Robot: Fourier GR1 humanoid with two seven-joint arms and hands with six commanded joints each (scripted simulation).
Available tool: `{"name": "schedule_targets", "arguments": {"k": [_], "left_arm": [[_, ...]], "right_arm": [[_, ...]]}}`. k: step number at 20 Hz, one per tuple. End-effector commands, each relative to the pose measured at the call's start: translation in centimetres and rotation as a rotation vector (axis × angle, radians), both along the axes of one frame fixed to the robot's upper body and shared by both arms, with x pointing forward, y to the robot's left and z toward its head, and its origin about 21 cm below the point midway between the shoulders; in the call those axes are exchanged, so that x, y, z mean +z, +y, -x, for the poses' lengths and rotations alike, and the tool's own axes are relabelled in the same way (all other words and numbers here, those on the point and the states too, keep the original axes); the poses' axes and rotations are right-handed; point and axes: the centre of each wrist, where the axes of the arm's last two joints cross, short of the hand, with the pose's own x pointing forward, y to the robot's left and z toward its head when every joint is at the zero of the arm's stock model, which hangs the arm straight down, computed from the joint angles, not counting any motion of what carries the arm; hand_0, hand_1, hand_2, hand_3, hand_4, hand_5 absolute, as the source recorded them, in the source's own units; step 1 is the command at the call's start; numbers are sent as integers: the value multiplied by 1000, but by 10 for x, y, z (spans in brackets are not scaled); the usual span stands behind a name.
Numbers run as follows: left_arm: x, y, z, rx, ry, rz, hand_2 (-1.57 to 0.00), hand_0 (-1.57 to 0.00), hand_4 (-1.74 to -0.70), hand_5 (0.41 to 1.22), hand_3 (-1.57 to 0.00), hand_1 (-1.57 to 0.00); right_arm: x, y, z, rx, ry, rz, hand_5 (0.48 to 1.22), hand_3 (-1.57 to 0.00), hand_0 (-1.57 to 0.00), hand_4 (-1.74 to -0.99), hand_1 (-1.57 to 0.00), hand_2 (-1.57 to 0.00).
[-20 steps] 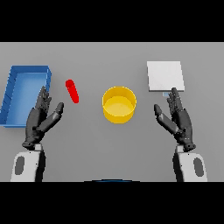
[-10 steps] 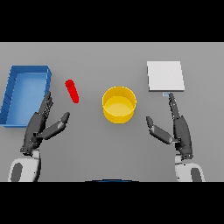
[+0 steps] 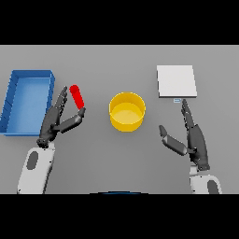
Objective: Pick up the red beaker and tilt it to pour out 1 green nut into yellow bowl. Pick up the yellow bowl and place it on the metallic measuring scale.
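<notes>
The red beaker [image 3: 76,96] stands upright on the grey table [image 3: 116,60] between the blue tray [image 3: 28,74] and yellow bowl [image 3: 127,111]; the left hand [image 3: 58,120] brackets its near side, fingers straight, thumb spread, holding nothing; the right hand [image 3: 190,137] hovers open below the metallic scale [image 3: 176,81].
</notes>
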Motion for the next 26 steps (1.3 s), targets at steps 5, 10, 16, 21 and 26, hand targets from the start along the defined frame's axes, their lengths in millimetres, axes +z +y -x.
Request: {"name": "schedule_targets", "arguments": {"k": [5,10,16,21,26], "left_arm": [[-3,0,-25,2,1,-4,1,1,-1276,680,1,1],[-4,-11,-45,-11,7,-32,1,1,-1298,691,1,1],[-3,-14,-65,-10,30,-27,1,1,-1289,683,1,1],[-7,-20,-71,-26,5,7,1,1,-1335,698,1,1],[-10,-25,-78,37,21,74,-523,-441,-1448,871,-547,-481]], "right_arm": [[2,2,0,-13,-13,14,635,1,1,-1267,1,1],[2,-2,-1,-3,-15,10,644,1,1,-1272,1,1],[1,0,-2,-11,-4,-1,638,1,1,-1265,1,1],[1,-2,2,-20,4,4,640,1,1,-1263,1,1],[3,-6,-2,-28,-8,17,645,1,1,-1257,1,1]]}}
